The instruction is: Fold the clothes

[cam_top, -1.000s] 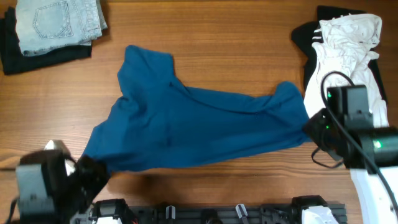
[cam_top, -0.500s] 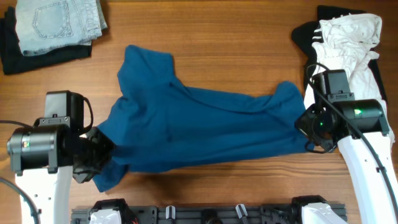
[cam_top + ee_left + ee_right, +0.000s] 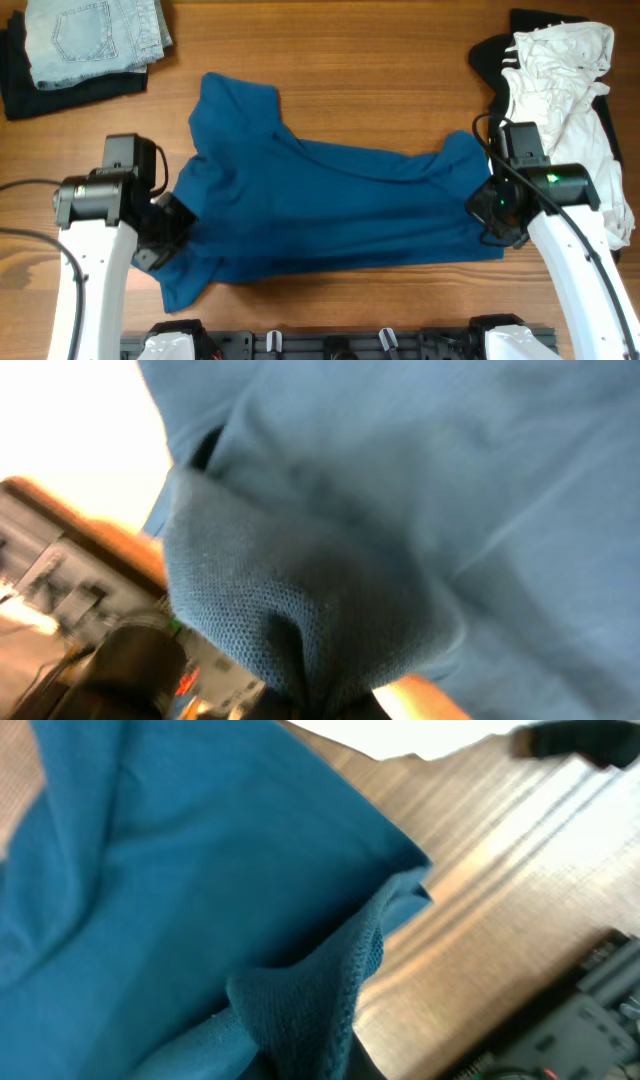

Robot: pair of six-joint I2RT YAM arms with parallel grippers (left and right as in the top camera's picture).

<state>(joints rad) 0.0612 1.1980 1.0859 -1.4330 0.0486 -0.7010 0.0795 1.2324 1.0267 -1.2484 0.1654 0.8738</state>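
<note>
Across the middle of the wooden table (image 3: 380,80) lay the blue shirt (image 3: 320,215), wrinkled and only partly flat, stretched sideways between the two arms. One lobe of it reached toward the table's far side at upper left, and a small flap drooped at its lower left corner, near the table's front edge.

The left gripper (image 3: 172,228) sat at the shirt's left edge, its tip over the cloth in the overhead view. From the left wrist camera, the shirt (image 3: 400,510) filled almost the whole view, and a thick bunch of knit fabric narrowed down into the dark jaws at the bottom of the picture, so the left gripper (image 3: 320,705) was clamped on a gathered fold of the shirt.

The right gripper (image 3: 488,210) met the shirt at its right edge, just below the rounded upper right corner. From the right wrist camera, the shirt (image 3: 180,870) spread away to the left over the table (image 3: 500,890), and a pinched ridge of its hem ran down into the right gripper (image 3: 310,1065), which was likewise closed on the fabric.

Folded jeans (image 3: 95,35) rested on a black garment (image 3: 60,95) at the far left corner, well apart from the shirt. A crumpled white garment (image 3: 555,60) lay on black clothing (image 3: 490,60) at the far right, near the right arm.
</note>
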